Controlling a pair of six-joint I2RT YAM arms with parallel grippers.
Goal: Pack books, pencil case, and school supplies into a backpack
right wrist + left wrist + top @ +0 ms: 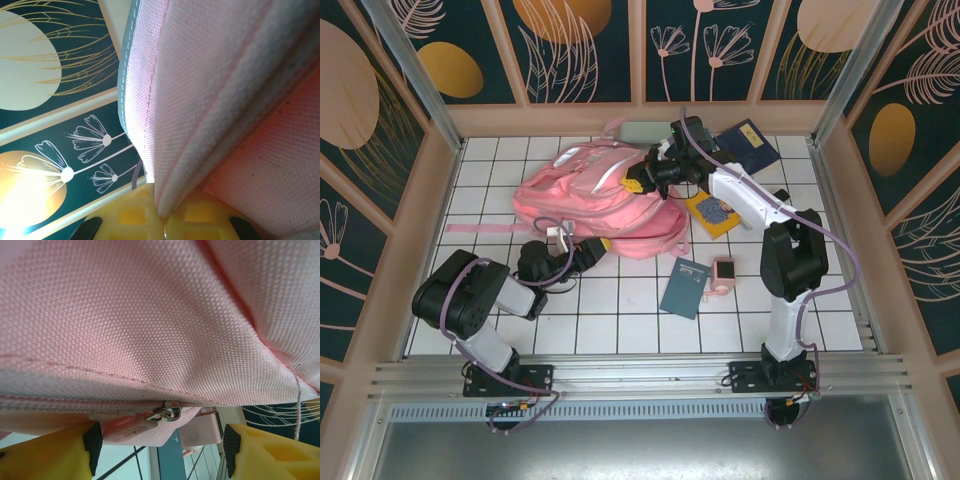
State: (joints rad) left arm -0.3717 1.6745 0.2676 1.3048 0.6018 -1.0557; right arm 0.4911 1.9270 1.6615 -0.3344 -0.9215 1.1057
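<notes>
White tiles cover the table, and dark walls with painted flowers stand round it. The pink backpack lies in the middle, and the part of its zip I can see looks shut. My right gripper is squeezed tight on a fold near the bag's top. My left gripper holds nothing; its fingers stand well apart with the zip pull between them. I think I'm opening the bag. Next I must pinch that little pull and drag it along. The teal book and pink gadget wait beside the bag.
</notes>
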